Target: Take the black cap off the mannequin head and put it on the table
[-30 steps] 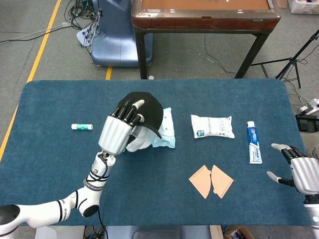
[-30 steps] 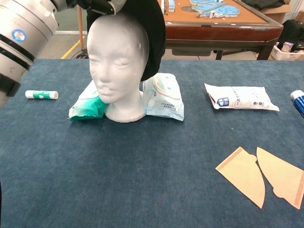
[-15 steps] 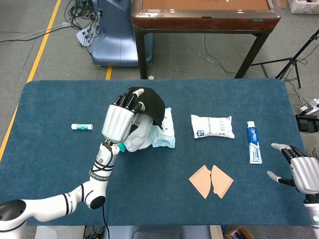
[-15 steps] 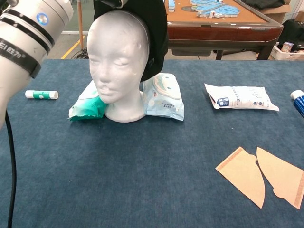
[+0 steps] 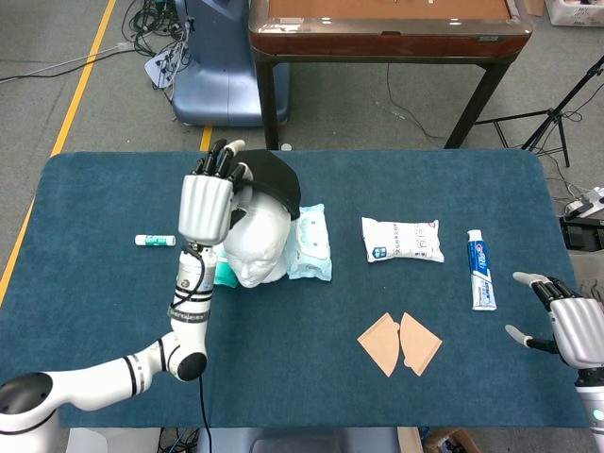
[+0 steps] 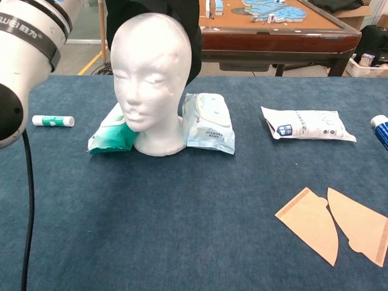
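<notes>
The white mannequin head (image 5: pixel 257 247) stands left of the table's middle, its face and crown bare in the chest view (image 6: pixel 151 73). The black cap (image 5: pixel 271 179) hangs behind and above the crown, showing as dark cloth behind the head (image 6: pixel 192 42). My left hand (image 5: pixel 209 193) is raised over the far left side of the head and grips the cap's edge with its fingertips (image 5: pixel 225 154). Only its forearm (image 6: pixel 27 42) shows in the chest view. My right hand (image 5: pixel 569 326) hovers at the table's front right edge, fingers spread, holding nothing.
A wipes packet (image 5: pixel 310 243) and a green packet (image 6: pixel 109 136) lie against the mannequin's base. A lip balm tube (image 5: pixel 154 241) lies to the left. To the right are a white pouch (image 5: pixel 402 240), a toothpaste tube (image 5: pixel 481 269) and two tan paper pieces (image 5: pixel 399 342).
My left hand has risen and moved toward the table's far side, pulling the cap back off the crown. The mannequin's face is now uncovered from above. The right hand has stayed put.
</notes>
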